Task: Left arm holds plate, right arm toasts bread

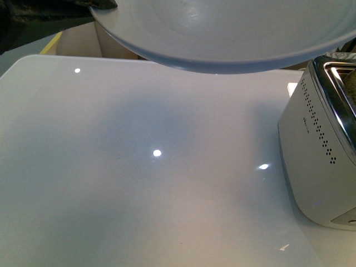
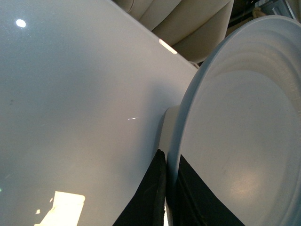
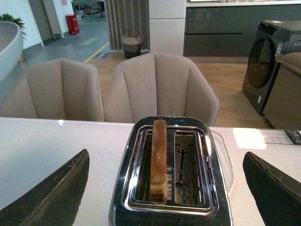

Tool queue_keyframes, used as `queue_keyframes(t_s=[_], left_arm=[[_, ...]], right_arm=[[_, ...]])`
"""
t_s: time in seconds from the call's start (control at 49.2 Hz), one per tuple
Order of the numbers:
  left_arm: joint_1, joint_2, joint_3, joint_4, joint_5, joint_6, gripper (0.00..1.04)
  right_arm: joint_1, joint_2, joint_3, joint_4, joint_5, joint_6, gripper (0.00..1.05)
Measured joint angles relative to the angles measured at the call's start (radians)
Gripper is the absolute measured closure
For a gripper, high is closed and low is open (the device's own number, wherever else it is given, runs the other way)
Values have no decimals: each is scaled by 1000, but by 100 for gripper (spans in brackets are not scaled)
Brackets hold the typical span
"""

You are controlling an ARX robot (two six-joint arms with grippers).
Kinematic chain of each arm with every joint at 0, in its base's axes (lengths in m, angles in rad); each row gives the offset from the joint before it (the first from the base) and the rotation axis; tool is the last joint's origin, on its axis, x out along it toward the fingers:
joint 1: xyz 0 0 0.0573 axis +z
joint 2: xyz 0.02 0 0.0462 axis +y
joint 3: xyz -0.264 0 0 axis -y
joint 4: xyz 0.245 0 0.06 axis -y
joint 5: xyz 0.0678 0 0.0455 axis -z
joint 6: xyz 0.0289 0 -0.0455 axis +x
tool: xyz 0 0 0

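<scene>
Pale glossy round plate [image 2: 244, 141] clamped in left arm [image 2: 170, 181] jaws; right gripper [image 3: 165, 157] jaws wide over chrome toaster [image 3: 214, 188], tan bread [image 3: 159, 150] slotted.

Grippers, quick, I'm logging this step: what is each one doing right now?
Left gripper: closed on the plate rim.
Right gripper: open, holding nothing.

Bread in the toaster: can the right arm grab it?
Probably yes. The right gripper hangs open above the toaster, the bread sticks up out of it, and nothing covers it.
</scene>
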State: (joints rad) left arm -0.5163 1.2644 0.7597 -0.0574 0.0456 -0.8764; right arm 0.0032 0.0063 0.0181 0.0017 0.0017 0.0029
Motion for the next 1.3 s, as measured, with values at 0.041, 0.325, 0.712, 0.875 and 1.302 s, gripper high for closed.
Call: queue_keyframes(t_s=[0.041, 0.325, 0.712, 0.875, 1.302], left_arm=[[0, -2, 0, -1, 2, -5, 102], [31, 10, 13, -9, 51, 50, 102], [328, 113, 28, 3, 183, 245, 102], [472, 175, 26, 40, 234, 331, 102], [718, 397, -60, 201, 295, 551, 102]], right_arm=[[0, 0, 0, 0, 0, 0, 9], [0, 0, 0, 0, 0, 0, 9], [0, 0, 0, 0, 0, 0, 9], [0, 0, 0, 0, 0, 0, 9], [0, 0, 0, 0, 0, 0, 9]])
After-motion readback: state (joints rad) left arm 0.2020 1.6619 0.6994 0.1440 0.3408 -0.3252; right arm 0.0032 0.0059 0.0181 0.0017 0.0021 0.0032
